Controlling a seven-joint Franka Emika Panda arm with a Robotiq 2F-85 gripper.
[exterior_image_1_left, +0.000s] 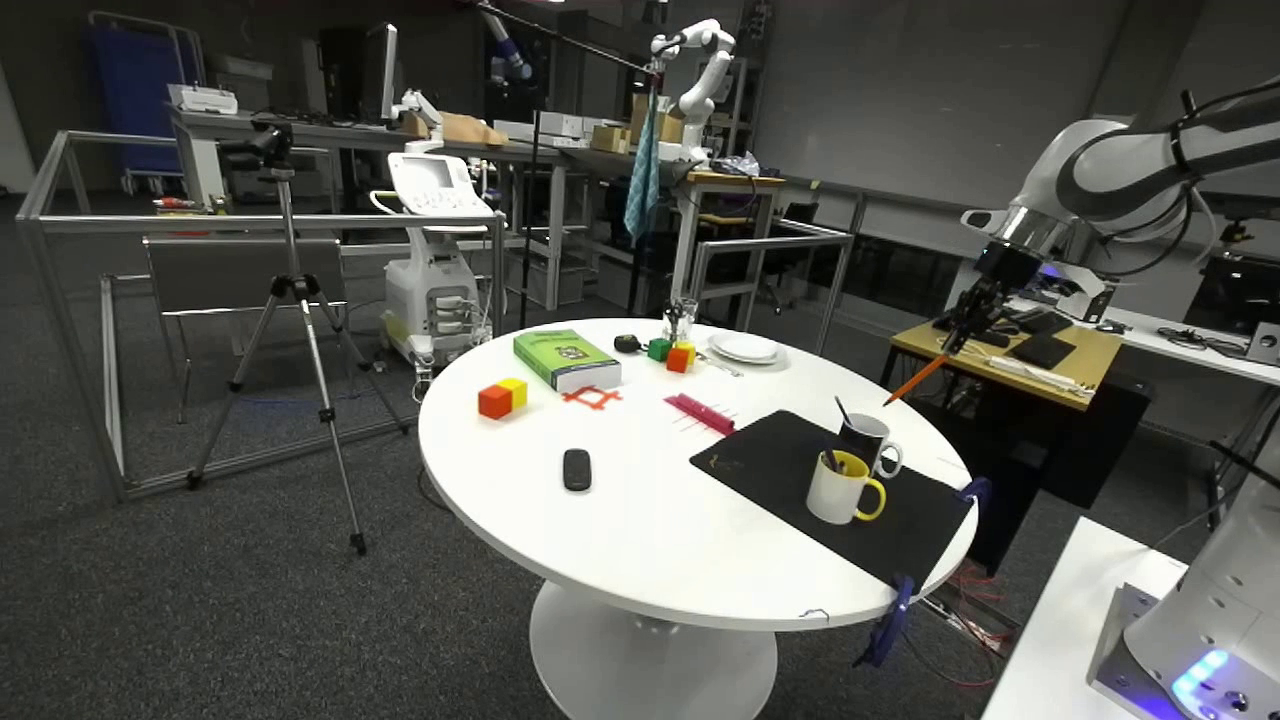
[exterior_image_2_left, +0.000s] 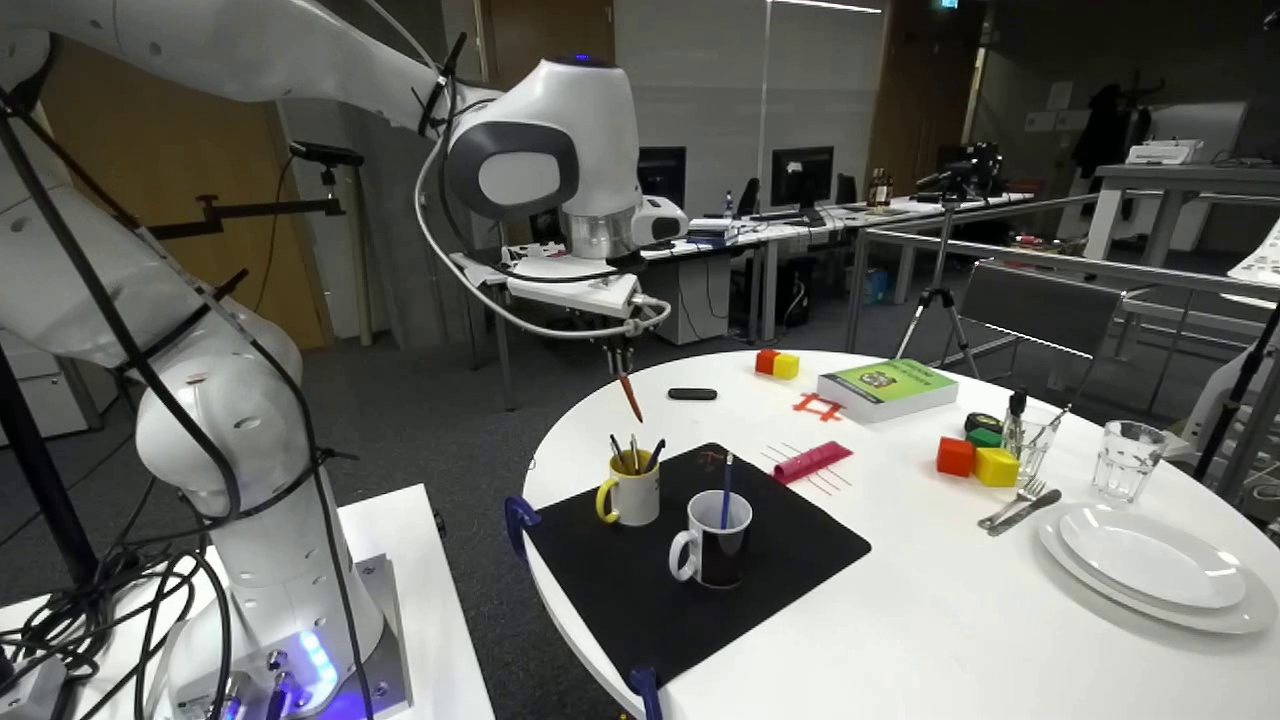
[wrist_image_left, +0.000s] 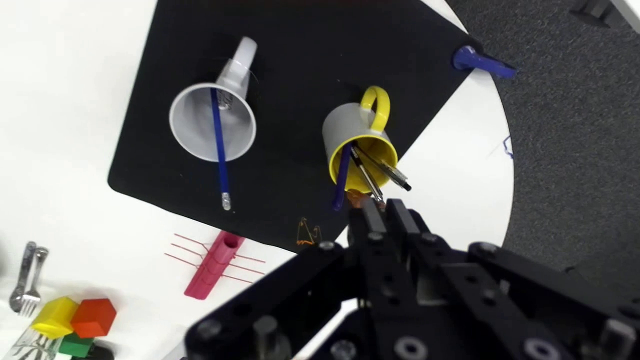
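The claw (wrist_image_left: 384, 206) is black, dotted with round metal screw heads (wrist_image_left: 344, 350). Above it, a silver collar (exterior_image_2_left: 600, 238) meets the white arm (exterior_image_2_left: 605, 125), marked by a dark grey band (exterior_image_2_left: 515, 135) around a pale cap (exterior_image_2_left: 520, 180). A white cable (exterior_image_2_left: 560, 332) loops alongside; black straps (exterior_image_2_left: 433, 105) wrap the arm. Well apart from the claw, the base (exterior_image_2_left: 255, 570) glows blue.

In an exterior view, a jointed white-and-grey robot arm (exterior_image_2_left: 575, 125) extends from ten o'clock; its black two-fingered gripper (exterior_image_2_left: 620, 370) points to six o'clock, fingers pinched nearly together.
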